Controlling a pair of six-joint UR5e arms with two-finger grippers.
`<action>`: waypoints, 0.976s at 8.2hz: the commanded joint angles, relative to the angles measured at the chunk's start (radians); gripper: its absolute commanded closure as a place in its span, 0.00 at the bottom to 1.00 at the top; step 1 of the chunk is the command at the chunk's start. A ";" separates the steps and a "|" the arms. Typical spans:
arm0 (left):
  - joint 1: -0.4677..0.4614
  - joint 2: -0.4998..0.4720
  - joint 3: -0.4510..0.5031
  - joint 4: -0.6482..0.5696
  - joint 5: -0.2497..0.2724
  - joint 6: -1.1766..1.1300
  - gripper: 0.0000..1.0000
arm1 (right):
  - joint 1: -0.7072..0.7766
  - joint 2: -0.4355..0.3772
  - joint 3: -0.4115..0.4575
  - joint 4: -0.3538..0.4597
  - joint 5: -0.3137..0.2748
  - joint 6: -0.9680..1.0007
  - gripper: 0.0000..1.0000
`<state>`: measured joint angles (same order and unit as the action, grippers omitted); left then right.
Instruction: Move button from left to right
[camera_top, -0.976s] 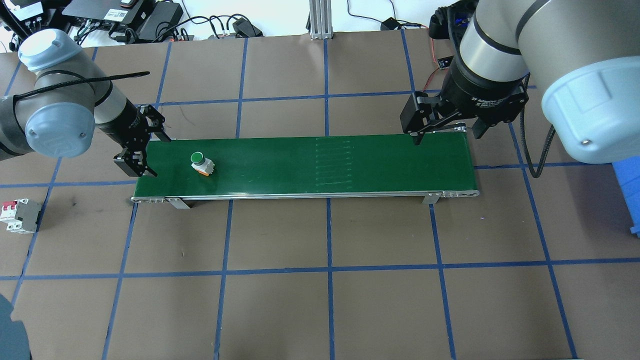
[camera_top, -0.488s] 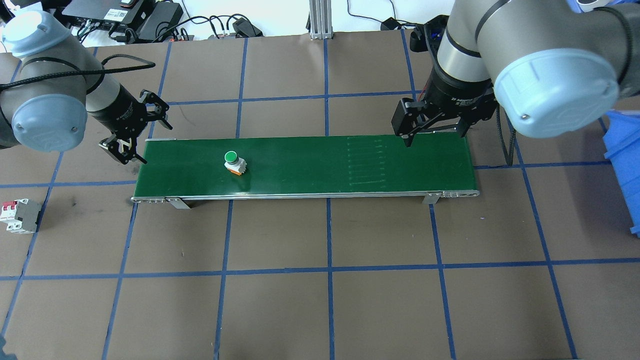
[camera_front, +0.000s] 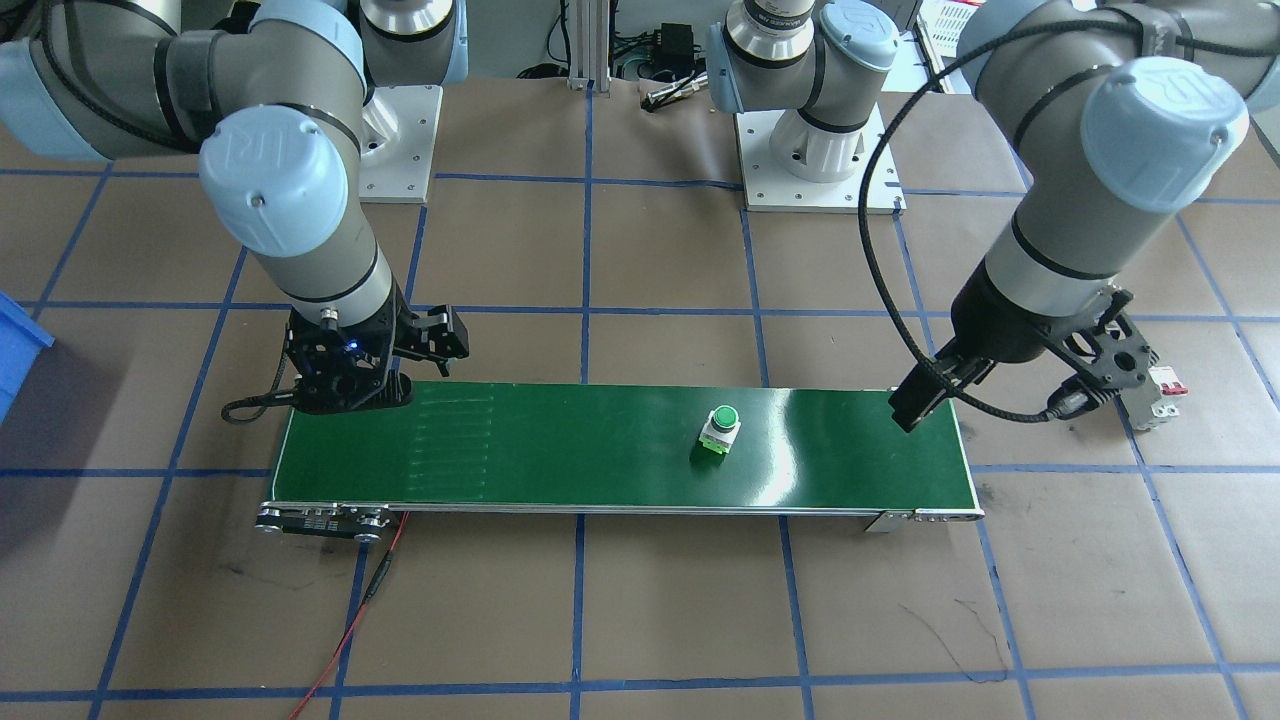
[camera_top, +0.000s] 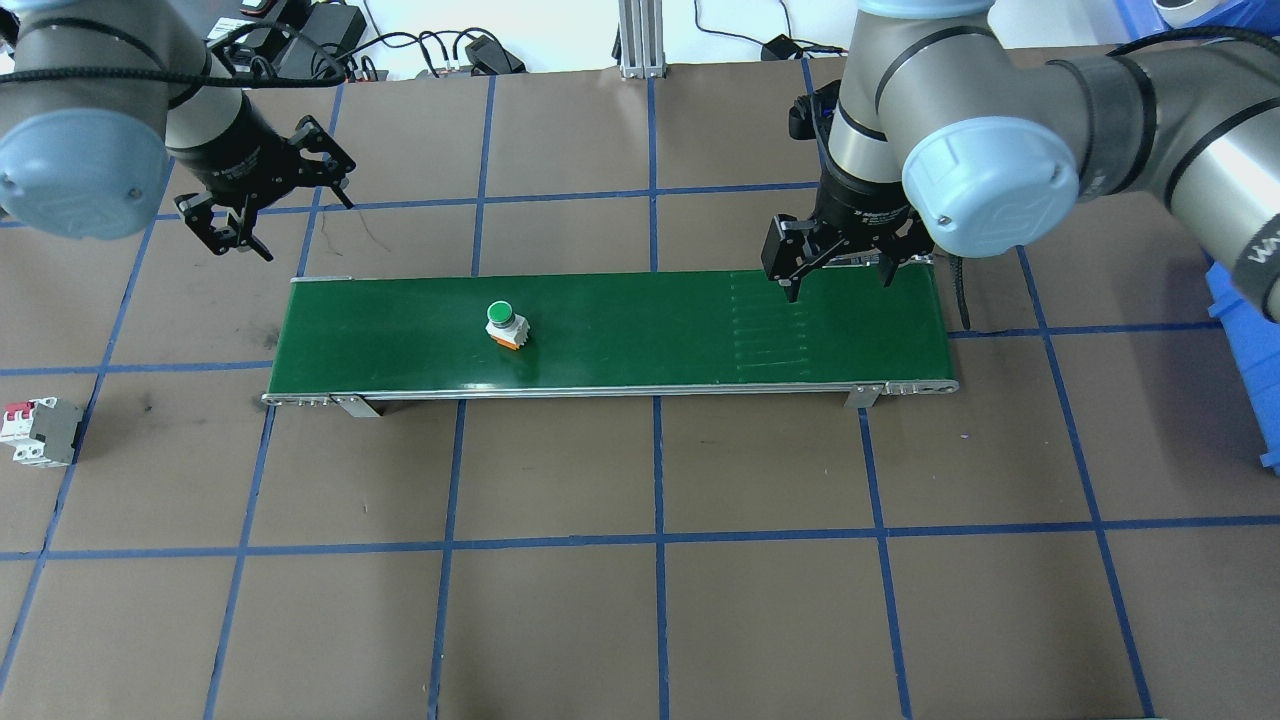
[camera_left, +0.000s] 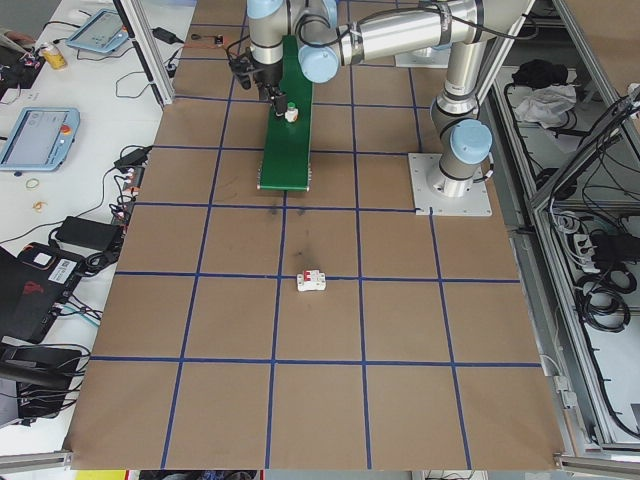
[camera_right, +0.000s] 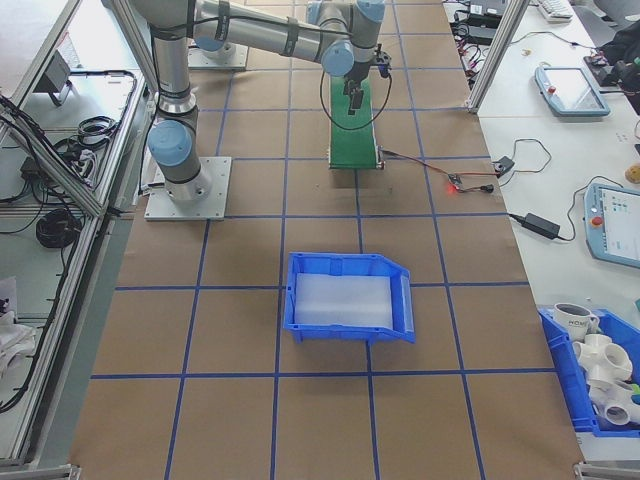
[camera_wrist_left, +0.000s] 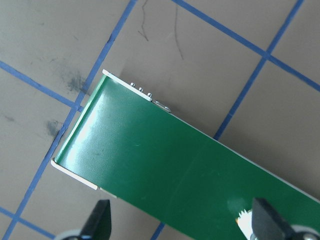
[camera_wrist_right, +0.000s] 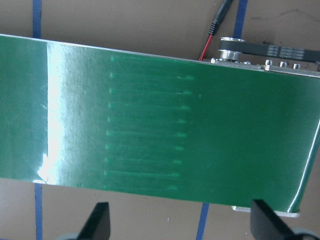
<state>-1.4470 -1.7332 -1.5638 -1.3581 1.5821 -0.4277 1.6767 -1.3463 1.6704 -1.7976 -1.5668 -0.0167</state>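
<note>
Since 1.0 s ago the button (camera_top: 507, 323) has travelled rightward along the green belt (camera_top: 620, 345), from near the belt's left end to roughly a third of the way along; it remains upright. The seam marks (camera_top: 770, 327) on the belt have likewise shifted right, from mid-belt toward the right end. The left gripper (camera_top: 262, 199), jaws spread, has pulled back from the belt's left end and now hangs over bare table beyond the far left corner. The right gripper (camera_top: 838, 270), also spread, has moved left along the belt's far edge.
</note>
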 joint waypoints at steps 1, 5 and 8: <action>-0.125 0.030 0.259 -0.289 0.022 0.140 0.00 | 0.000 0.061 0.014 -0.086 0.017 0.098 0.01; -0.153 0.162 0.277 -0.305 0.022 0.208 0.00 | 0.027 0.045 0.046 -0.108 0.057 0.285 0.05; -0.158 0.164 0.281 -0.326 0.021 0.207 0.00 | 0.099 0.044 0.046 -0.153 0.065 0.380 0.00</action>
<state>-1.6018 -1.5744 -1.2842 -1.6788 1.6028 -0.2212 1.7305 -1.3017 1.7160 -1.9171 -1.5073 0.3034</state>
